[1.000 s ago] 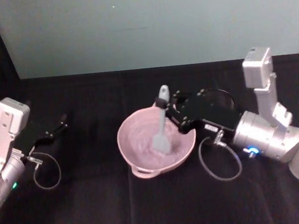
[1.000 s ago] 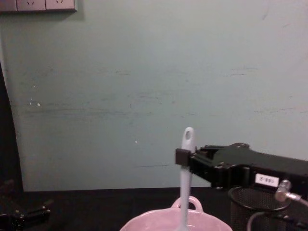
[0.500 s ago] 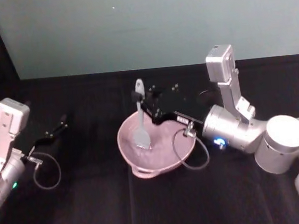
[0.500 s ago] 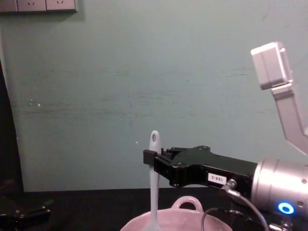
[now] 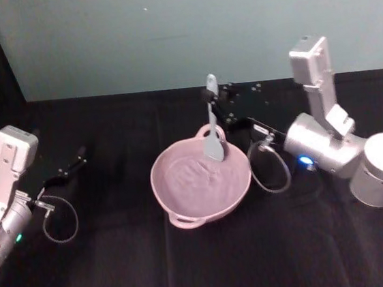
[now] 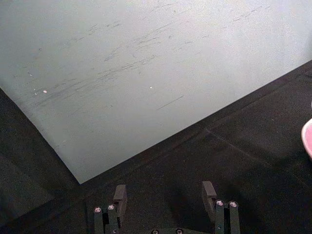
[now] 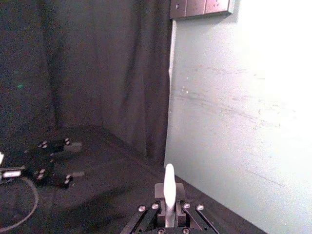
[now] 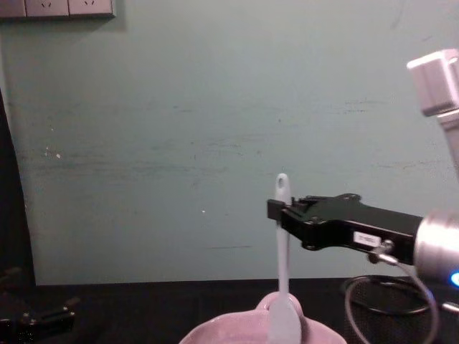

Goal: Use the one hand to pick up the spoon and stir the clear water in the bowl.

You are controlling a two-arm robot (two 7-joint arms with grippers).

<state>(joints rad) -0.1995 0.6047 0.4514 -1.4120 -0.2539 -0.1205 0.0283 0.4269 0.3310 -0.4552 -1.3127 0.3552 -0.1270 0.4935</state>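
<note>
In the middle of the black tabletop (image 5: 123,274), the bowl (image 5: 160,188) is sitting upright. It's wide and pale pink with a wavy rim, plus a small loop handle on the near side and another on the far side. The water (image 5: 192,184) in it is barely showing, just faint streaks against the pink.

The spoon (image 5: 212,131) is standing almost upright over the far part of the bowl, toward the tabletop's back edge. It's long, slim and white, with a tiny hole at the handle tip, and its pale scoop end is pointing down just inside the far rim. Honestly can't tell if the scoop is touching the water.

The right arm is reaching in from the tabletop's right edge, with its silver wrist angling toward the back. The right gripper (image 5: 208,95) is pinching the spoon's handle just under the hole, and its black body is lying roughly level in the chest view.

The left gripper (image 5: 76,157) is idling near the tabletop's left edge, well apart from the bowl. Its fingers are spreading wide with nothing between them.
</note>
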